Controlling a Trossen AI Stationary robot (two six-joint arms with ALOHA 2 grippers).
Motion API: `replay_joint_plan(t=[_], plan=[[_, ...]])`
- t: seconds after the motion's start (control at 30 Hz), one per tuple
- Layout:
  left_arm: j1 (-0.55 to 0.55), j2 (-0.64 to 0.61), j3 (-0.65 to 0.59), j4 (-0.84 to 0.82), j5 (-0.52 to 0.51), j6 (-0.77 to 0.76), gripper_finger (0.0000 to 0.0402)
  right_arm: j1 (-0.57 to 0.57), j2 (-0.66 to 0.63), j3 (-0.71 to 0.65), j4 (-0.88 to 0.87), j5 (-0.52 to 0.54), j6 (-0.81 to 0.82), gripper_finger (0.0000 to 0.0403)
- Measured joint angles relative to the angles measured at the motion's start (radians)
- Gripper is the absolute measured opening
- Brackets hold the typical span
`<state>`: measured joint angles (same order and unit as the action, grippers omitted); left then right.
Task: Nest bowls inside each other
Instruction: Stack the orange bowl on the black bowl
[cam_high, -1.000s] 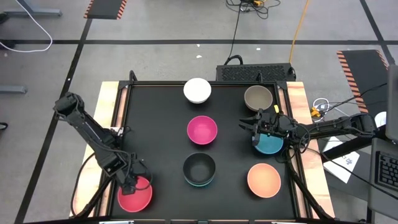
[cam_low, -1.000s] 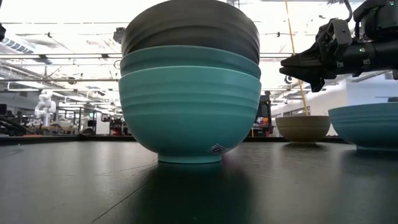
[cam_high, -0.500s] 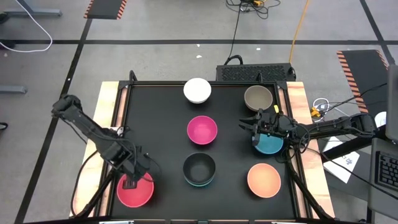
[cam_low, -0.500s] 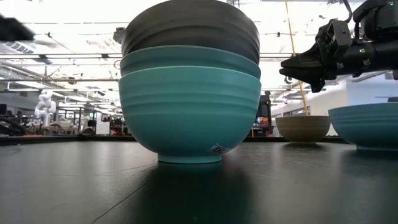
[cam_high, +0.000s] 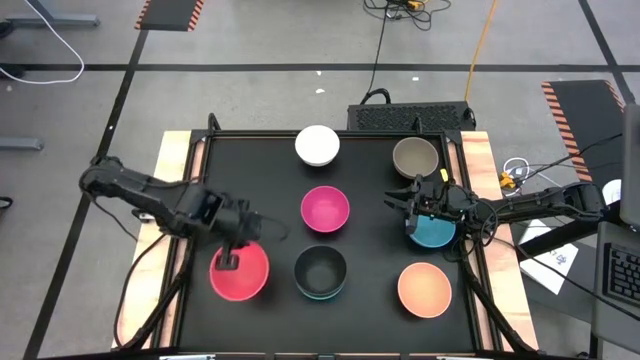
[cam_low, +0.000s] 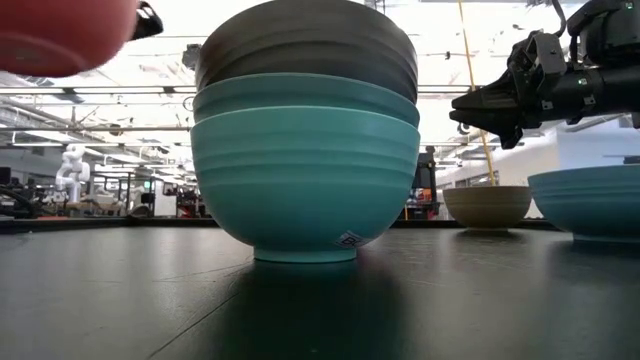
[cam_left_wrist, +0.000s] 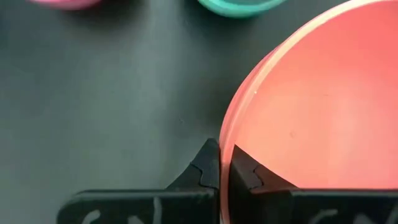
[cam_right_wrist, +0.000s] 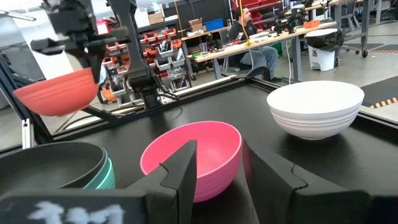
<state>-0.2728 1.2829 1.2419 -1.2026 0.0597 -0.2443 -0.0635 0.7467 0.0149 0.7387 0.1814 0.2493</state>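
Note:
My left gripper (cam_high: 230, 262) is shut on a red bowl (cam_high: 240, 273), held above the table's near left part; the red bowl also shows raised in the right wrist view (cam_right_wrist: 56, 93) and the low view (cam_low: 55, 35). Just to its right a black bowl (cam_high: 320, 268) sits nested in turquoise bowls (cam_low: 305, 170) that rest on their base. A magenta bowl (cam_high: 325, 208), a white bowl (cam_high: 317, 145), a grey-brown bowl (cam_high: 415, 156), a peach-orange bowl (cam_high: 424, 289) and a blue bowl (cam_high: 436, 234) stand singly. My right gripper (cam_high: 403, 201) hovers open and level above the blue bowl's left side. My left gripper pinches the red bowl's rim (cam_left_wrist: 225, 134) with one finger (cam_left_wrist: 249, 177) inside the bowl and the other finger (cam_left_wrist: 205, 168) outside its wall. The fingers come from above, pointing steeply down. The bowl hangs lifted clear of the table, mouth up.
The black mat (cam_high: 270, 180) has free room along its left side and between the bowls. Wooden table edges (cam_high: 172, 170) frame the mat. Beyond the far edge, a person sits at a bench (cam_right_wrist: 249, 37) in the room.
My left gripper has risen from the near left corner and swung toward the table's right and far side, turning as it went. The red bowl has come with it, lifted clear of the table and now close beside the black bowl's stack.

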Motion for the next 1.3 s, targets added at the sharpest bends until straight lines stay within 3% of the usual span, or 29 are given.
replay_joint_plan(t=[0.23,0.73,0.97,1.3], plan=[[0.13,0.115,0.124,-0.023,0.048,0.158,0.0001,0.0,0.0,0.0,-0.001,0.0,0.0,0.0121],[0.271,0.377,0.45,-0.008,0.18,0.442,0.0001,0.0,0.0,0.0,-0.009,-0.002,0.011,0.0121],[0.307,0.476,0.471,0.036,0.273,0.493,0.0001,0.0,0.0,0.0,-0.01,-0.001,0.011,0.0121],[0.268,0.579,0.471,0.119,0.345,0.484,0.0001,0.0,0.0,0.0,-0.01,-0.001,0.0,0.0121]])
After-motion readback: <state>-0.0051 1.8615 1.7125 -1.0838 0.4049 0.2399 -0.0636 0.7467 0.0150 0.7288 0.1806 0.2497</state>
